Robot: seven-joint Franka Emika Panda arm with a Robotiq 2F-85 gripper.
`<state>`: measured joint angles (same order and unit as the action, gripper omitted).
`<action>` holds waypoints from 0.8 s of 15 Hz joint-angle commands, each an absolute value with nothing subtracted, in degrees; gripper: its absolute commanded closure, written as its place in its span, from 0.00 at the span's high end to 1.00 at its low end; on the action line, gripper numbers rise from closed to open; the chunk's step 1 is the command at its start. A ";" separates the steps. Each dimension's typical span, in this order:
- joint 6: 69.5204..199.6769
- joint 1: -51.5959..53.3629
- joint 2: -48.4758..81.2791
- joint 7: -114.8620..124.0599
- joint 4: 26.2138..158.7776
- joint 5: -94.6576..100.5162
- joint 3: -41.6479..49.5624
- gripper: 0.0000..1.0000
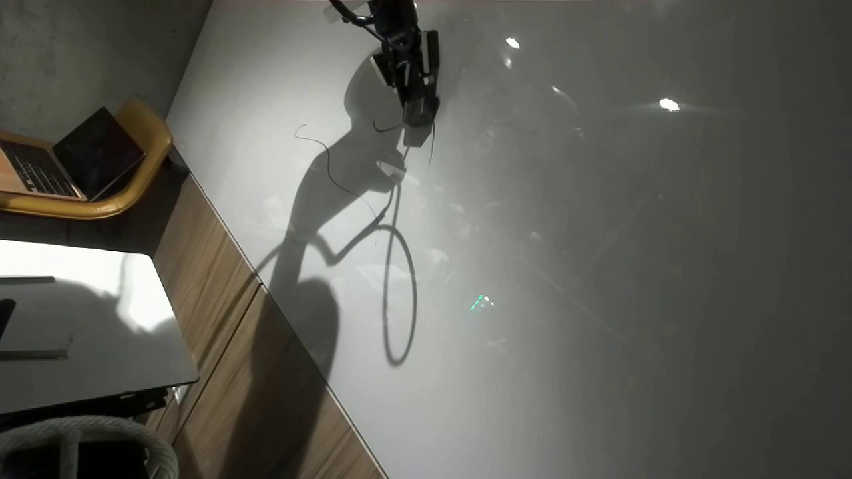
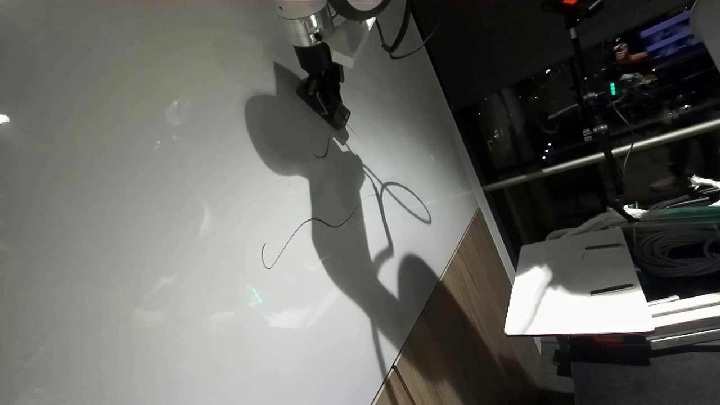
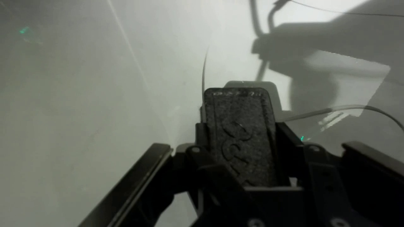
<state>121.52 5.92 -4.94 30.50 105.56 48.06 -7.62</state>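
Dark block [image 3: 242, 142], its face marked with figures, sat between the fingers of the gripper [image 3: 243, 135], which we recorded as clenched on its two long sides. We noted its long axis running straight out from the gripper, free end leading, over a pale glossy surface [image 1: 599, 346]; whether that end touched the surface we could not tell. Relation of interest: block against three thin dark lines. In the wrist view, a short stroke [image 3: 204, 69] showed past the left edge of the free end, roughly along the block's axis, while a hooked line [image 3: 334, 109] came out from the right edge, lying across that axis. We found a long wavy line [image 2: 332, 226] well apart from the block, on the hooked line's side, in both exterior views. We judged all three flat on the surface, though not with certainty.
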 commanded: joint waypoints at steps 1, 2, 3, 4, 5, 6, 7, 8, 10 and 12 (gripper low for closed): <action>120.06 5.60 -6.24 30.51 106.14 46.34 -7.53 0.30; 119.85 5.67 -6.24 30.33 106.16 45.74 -7.53 0.30; 119.88 5.76 -6.18 29.88 106.11 44.82 -7.53 0.30; 120.39 5.78 -6.17 29.53 106.22 43.86 -7.48 0.30; 120.95 5.84 -6.15 28.81 106.30 42.43 -7.43 0.30; 121.82 5.85 -6.13 27.68 106.40 41.03 -7.33 0.30; 122.65 5.85 -6.09 26.47 106.46 39.87 -7.27 0.30; 130.86 3.45 -10.41 25.13 116.79 39.70 -4.23 0.30; 135.77 2.10 -10.19 21.95 120.00 38.64 -2.51 0.30; 142.24 -0.31 -10.22 19.70 125.70 39.88 -0.11 0.30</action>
<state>133.51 2.65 -7.56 24.28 116.96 40.59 -3.21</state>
